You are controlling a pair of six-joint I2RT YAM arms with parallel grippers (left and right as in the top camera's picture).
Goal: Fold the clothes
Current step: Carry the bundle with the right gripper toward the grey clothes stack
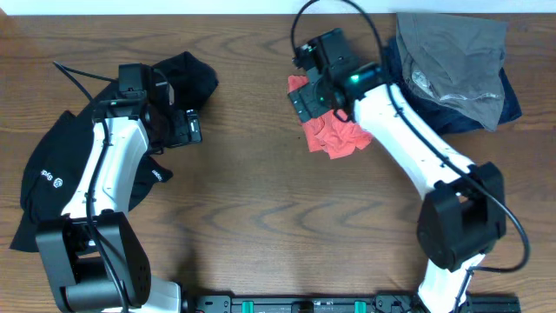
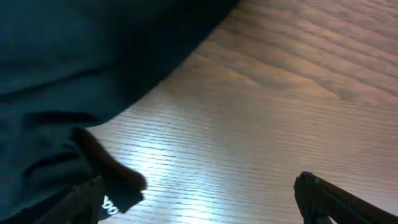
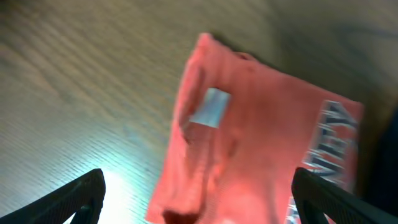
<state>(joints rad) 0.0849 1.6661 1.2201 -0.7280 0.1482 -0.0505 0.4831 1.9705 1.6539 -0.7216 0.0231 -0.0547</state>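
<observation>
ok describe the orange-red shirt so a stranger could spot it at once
On the wooden table, look to the far right, where a grey and navy heap lies. Just left of it, under the right end effector, is a crumpled T-shirt, the only orange-red cloth there.

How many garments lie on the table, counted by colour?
Black top: 1
Orange-red T-shirt: 1
Grey garment: 1
Dark blue garment, partly under the grey one: 1
Total: 4
</observation>
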